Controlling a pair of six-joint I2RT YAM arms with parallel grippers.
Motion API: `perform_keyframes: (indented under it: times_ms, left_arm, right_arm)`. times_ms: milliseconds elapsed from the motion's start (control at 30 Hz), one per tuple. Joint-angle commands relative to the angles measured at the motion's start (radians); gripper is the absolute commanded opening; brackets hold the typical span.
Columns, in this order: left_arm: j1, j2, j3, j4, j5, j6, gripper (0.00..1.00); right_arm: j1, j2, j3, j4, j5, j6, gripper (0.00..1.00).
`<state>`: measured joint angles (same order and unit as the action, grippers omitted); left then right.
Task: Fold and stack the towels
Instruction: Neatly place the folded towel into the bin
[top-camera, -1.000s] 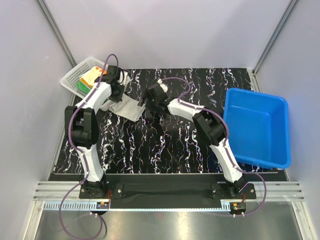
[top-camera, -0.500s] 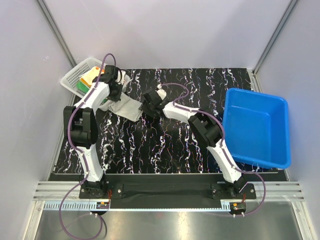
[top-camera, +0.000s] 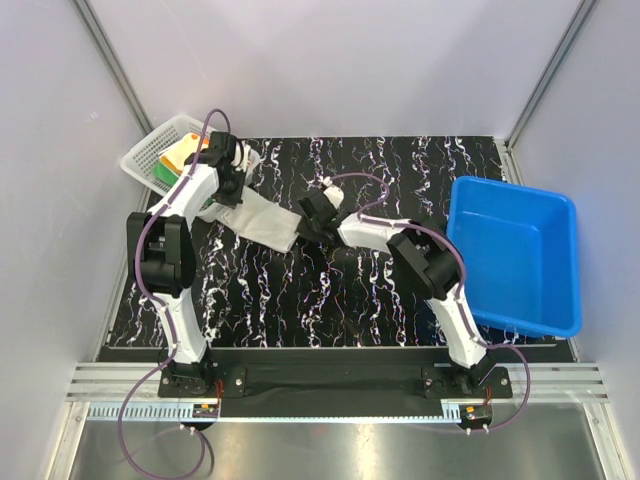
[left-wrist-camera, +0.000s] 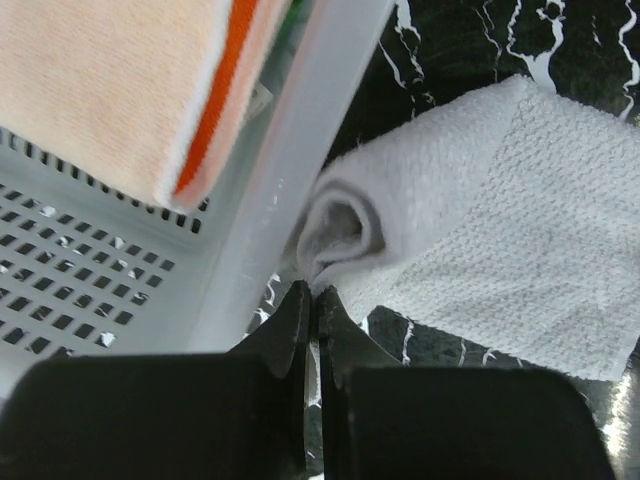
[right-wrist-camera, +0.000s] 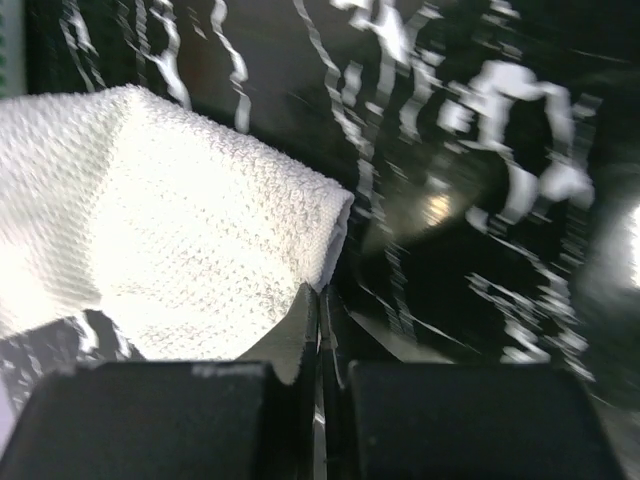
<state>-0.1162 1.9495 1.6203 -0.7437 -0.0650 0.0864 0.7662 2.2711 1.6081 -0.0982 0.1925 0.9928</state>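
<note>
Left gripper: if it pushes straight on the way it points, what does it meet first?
The left gripper would meet the bunched corner of the white towel at its shut jaws, then likely the basket wall beside it; depth is unclear.

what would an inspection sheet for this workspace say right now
surface: black tabletop with white veining
job's things: white towel spans between both grippers; folded towels sit in the white mesh basket
clutter: blue tub at the right, nothing seen inside
grippers: left gripper shut on the towel's corner beside the basket wall; right gripper shut on the opposite end
cables: purple cables run along both arms, no snag seen
surroundings: pale enclosure walls; metal rail at the near edge
</note>
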Motion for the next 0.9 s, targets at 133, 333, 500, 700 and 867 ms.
perform_keyframes:
  times_ms: [133, 333, 500, 700, 867]
  left_arm:
    - [0.001, -0.031, -0.01, -0.039, 0.145, -0.05, 0.08]
    - [-0.013, -0.034, -0.054, -0.08, 0.169, -0.074, 0.11]
    - [-0.019, -0.043, -0.132, -0.027, 0.241, -0.083, 0.32]
    - [-0.019, -0.037, -0.181, 0.046, 0.352, -0.123, 0.36]
    - [-0.02, -0.055, -0.207, 0.11, 0.364, -0.109, 0.45]
  right_arm:
    - [-0.028, -0.182, -0.209, 0.035, 0.05, -0.14, 0.0]
    - [-0.042, -0.321, -0.417, 0.037, 0.053, -0.232, 0.0]
    - [-0.047, -0.422, -0.516, 0.038, 0.055, -0.279, 0.18]
    - [-0.045, -0.488, -0.562, 0.031, 0.054, -0.273, 0.23]
    - [-0.047, -0.519, -0.603, 0.034, 0.074, -0.276, 0.25]
